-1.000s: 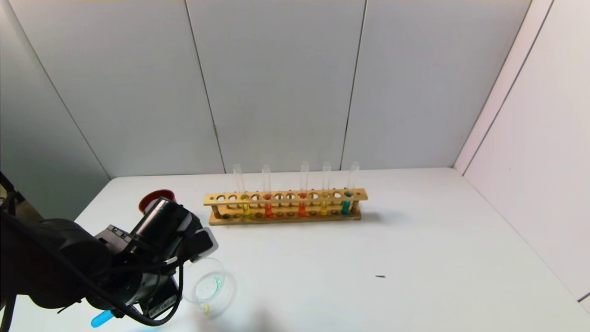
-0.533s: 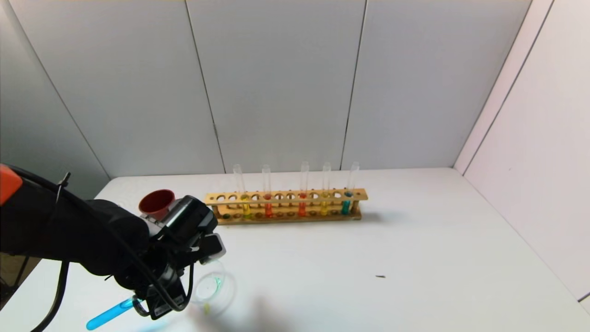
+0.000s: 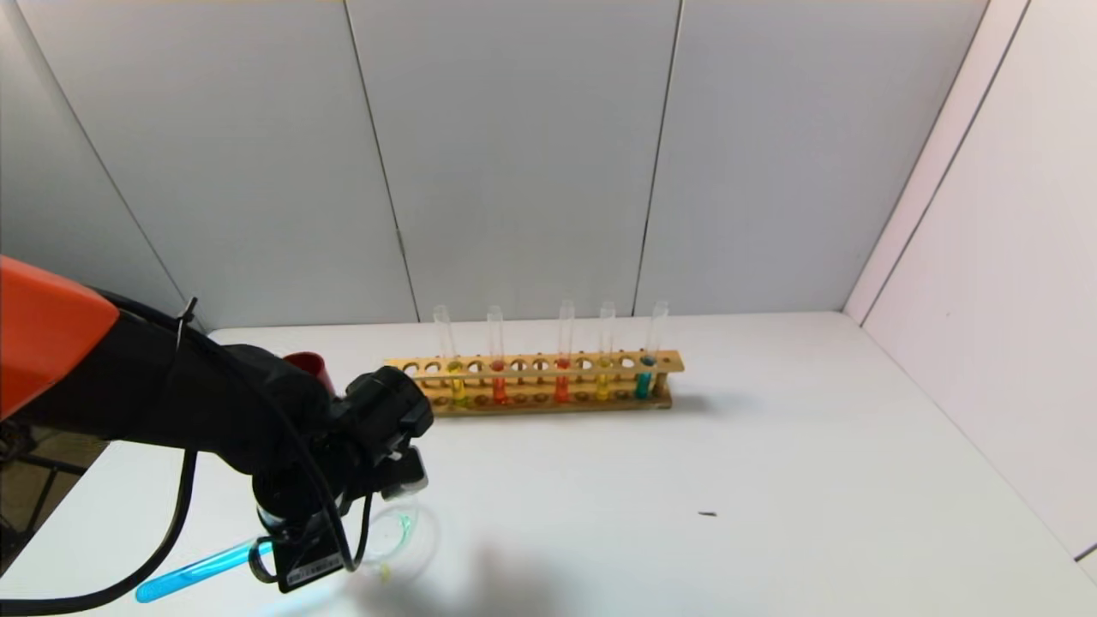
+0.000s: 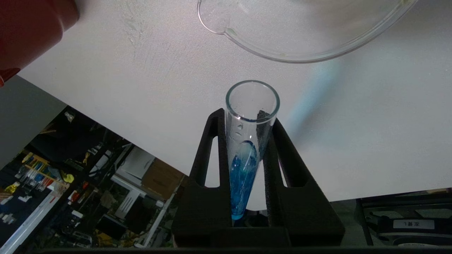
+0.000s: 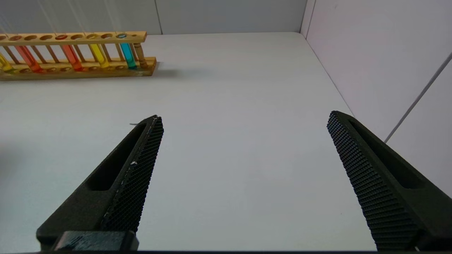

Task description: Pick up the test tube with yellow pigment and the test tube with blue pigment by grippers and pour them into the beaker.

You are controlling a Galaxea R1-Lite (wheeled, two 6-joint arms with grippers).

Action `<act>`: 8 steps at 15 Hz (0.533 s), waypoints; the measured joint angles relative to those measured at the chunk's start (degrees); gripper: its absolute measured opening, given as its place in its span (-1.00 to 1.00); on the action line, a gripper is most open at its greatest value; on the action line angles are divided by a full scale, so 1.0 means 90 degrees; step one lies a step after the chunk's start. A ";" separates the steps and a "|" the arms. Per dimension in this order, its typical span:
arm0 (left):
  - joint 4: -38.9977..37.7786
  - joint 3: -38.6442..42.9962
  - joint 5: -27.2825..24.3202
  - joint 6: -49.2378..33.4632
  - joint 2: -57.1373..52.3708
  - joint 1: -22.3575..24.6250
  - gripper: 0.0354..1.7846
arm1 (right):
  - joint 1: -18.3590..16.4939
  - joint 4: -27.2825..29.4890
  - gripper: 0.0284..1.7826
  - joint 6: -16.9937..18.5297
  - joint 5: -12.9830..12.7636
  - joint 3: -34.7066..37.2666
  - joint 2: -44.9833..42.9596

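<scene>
My left gripper is shut on the test tube with blue pigment, low over the table's front left. The tube lies nearly level. Its round bottom points to the front left and its mouth is close to the rim of the beaker, just outside it. Blue liquid sits in the tube's lower part, between the black fingers. The beaker stands just right of the gripper. A test tube with yellow pigment stands in the wooden rack. My right gripper is open over bare table, out of the head view.
The rack also holds another yellow tube, orange-red tubes and a teal-blue tube. A dark red cup stands behind my left arm. The table's left edge is near the gripper. A small dark speck lies on the table.
My left gripper has barely moved from its place. The gripper has turned, so more of the blue tube sticks out to the front left, lying flatter. The red cup is now mostly hidden.
</scene>
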 joint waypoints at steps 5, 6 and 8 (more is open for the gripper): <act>0.0306 -0.0337 0.0150 0.0003 0.0316 -0.0051 -0.68 | 0.0000 0.0000 0.91 0.0000 0.0000 0.0001 0.0000; 0.0345 -0.0377 0.0238 0.0003 0.0377 -0.0058 -0.68 | 0.0000 0.0000 0.90 0.0000 0.0000 0.0001 0.0000; 0.0478 -0.0456 0.0265 0.0004 0.0478 -0.0080 -0.68 | 0.0000 -0.0003 0.91 0.0000 0.0000 0.0001 0.0000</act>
